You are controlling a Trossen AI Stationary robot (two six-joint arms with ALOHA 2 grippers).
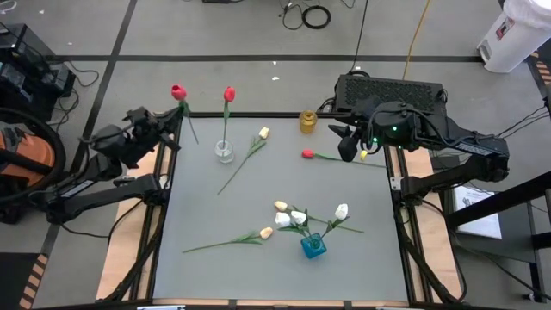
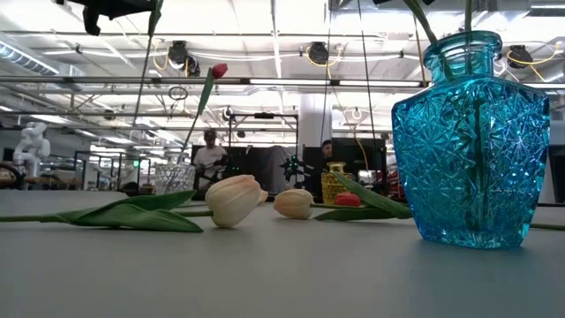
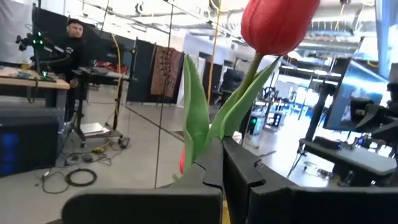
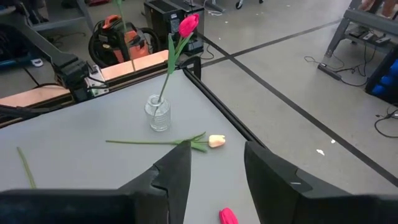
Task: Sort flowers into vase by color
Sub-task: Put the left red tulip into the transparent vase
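My left gripper (image 1: 170,118) (image 3: 222,163), at the table's far left corner, is shut on a red tulip (image 1: 178,91) (image 3: 277,25). My right gripper (image 1: 347,143) (image 4: 214,180) hovers open and holds nothing, above the far right edge. Another red tulip (image 1: 228,93) stands with its stem in a clear vase (image 1: 224,152) (image 4: 157,116). A third red tulip (image 1: 307,154) lies below my right gripper. A blue vase (image 1: 313,246) (image 2: 481,132) holds white tulips (image 1: 342,211). Cream tulips (image 1: 263,133) (image 1: 265,232) lie flat on the table. My left gripper pinches the red tulip's stem and leaves (image 3: 216,132) between its two shut fingers, a little below the head. The fingers come nearly level from the table's left side. The head (image 3: 277,25) stands above the fingers, and the stem's lower end (image 1: 193,133) hangs clear of the table.
A small yellow vase (image 1: 307,121) (image 2: 334,182) stands at the far edge, right of centre. A dark box (image 1: 392,90) sits behind the right arm. People (image 2: 210,155) and equipment show in the room beyond the table.
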